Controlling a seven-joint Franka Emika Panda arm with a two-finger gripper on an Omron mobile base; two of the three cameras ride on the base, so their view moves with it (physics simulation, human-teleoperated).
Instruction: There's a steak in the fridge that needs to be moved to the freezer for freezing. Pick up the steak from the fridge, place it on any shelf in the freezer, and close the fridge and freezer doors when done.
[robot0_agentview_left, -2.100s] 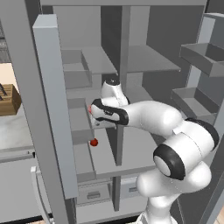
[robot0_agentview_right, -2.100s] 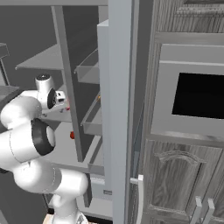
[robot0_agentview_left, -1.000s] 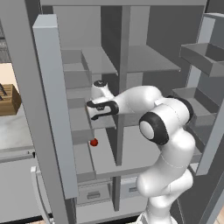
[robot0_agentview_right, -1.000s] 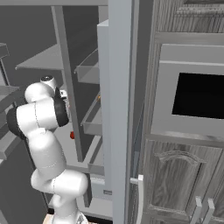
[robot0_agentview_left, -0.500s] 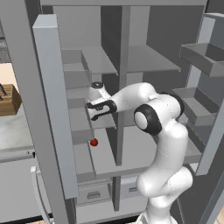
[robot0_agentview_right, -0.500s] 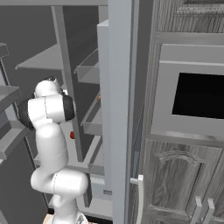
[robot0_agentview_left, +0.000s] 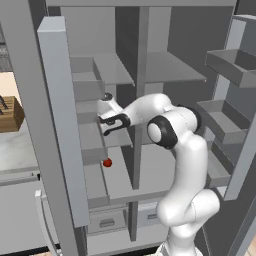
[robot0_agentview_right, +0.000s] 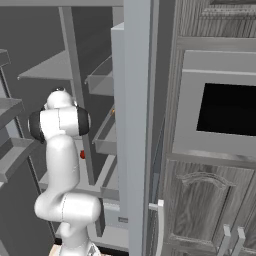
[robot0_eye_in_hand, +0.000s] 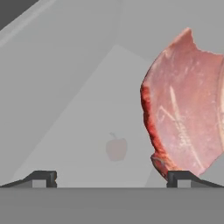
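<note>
Both doors of the tall grey unit stand open; the left door's (robot0_agentview_left: 60, 125) edge hides much of the shelves behind it. In the right base view the other door (robot0_agentview_right: 137, 125) blocks the compartment's right half. Tool (robot0_agentview_left: 112, 122) spread wide, reaching onto a middle shelf (robot0_agentview_left: 112, 137). Steak (robot0_eye_in_hand: 188, 105) cut off at the hand view's right edge, just past one fingertip (robot0_eye_in_hand: 179, 177), not gripped. Small red apple (robot0_agentview_left: 107, 162) on the shelf below.
</note>
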